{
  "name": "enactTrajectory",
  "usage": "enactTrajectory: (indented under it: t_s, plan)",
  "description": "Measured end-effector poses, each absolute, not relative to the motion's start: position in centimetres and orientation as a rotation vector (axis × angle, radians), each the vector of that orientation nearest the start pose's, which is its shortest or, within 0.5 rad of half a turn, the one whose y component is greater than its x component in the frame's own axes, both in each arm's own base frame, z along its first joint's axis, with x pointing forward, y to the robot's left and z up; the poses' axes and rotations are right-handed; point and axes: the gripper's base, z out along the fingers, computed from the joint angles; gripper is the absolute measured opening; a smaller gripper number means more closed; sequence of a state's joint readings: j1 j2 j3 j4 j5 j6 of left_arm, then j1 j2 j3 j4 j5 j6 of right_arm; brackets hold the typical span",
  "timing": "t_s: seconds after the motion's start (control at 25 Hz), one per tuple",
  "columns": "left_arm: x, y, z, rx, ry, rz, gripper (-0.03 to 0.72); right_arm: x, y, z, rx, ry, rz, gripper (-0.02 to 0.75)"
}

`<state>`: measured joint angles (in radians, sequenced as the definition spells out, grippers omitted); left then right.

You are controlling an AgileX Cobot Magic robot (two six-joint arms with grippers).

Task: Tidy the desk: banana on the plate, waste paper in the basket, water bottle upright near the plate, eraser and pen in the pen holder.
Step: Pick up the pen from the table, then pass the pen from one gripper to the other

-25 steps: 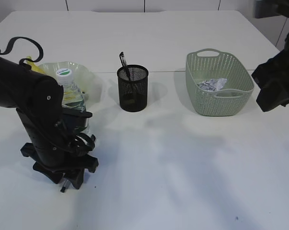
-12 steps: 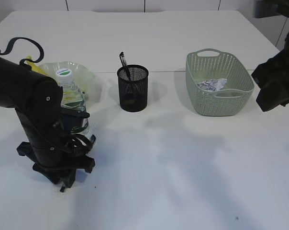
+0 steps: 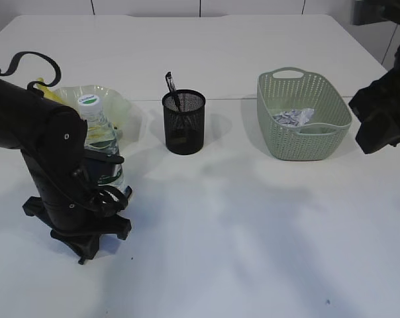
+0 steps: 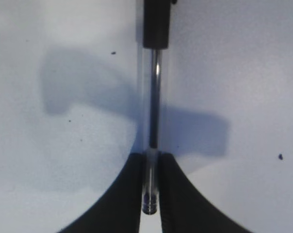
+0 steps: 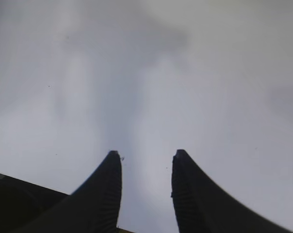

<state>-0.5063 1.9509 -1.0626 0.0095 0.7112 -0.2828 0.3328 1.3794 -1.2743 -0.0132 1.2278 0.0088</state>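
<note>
One pen [image 4: 153, 104] on the table [image 3: 253, 225], another in the single pen holder [image 3: 184, 122]; one bottle [image 3: 100, 142], one basket [image 3: 302, 122]. Left gripper [image 4: 151, 187] clamped on the clear barrel's tail end, black cap farthest from the fingertips. Right gripper [image 5: 146, 167] parted, holding nothing.

two pens [image 4: 154, 107], one bottle [image 3: 97, 142], one basket [image 3: 303, 123], one pen holder [image 3: 183, 122], one plate [image 3: 117, 103]

Pen holder [image 3: 183, 122] mid-desk; basket [image 3: 304, 124] toward the right edge (paper [image 3: 294, 117] inside); bottle [image 3: 99, 142] before plate [image 3: 114, 99], left.
</note>
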Motion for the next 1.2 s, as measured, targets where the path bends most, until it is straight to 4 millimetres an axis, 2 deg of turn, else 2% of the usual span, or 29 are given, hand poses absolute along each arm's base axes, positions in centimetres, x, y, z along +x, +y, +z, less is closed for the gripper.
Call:
enactTrajectory:
  t_s: [0.32, 0.44, 0.92, 1.2]
  plan:
    - [29.4, -16.3, 11.9, 0.356, 3.059, -0.039, 0.032, 25.0, 8.4, 33.9, -0.460, 2.779, 0.046, 0.266]
    - [29.2, -16.3, 12.8, 0.353, 3.038, -0.058, 0.032, 25.0, 8.4, 33.9, -0.461, 2.779, 0.043, 0.266]
    - [28.0, -15.7, 21.2, 0.327, 2.805, -0.193, 0.032, 25.0, 8.4, 33.9, -0.461, 2.779, 0.043, 0.265]
    - [25.6, -16.0, 26.0, 0.379, 2.666, -0.273, 0.032, 25.0, 8.4, 33.9, -0.461, 2.781, 0.043, 0.265]
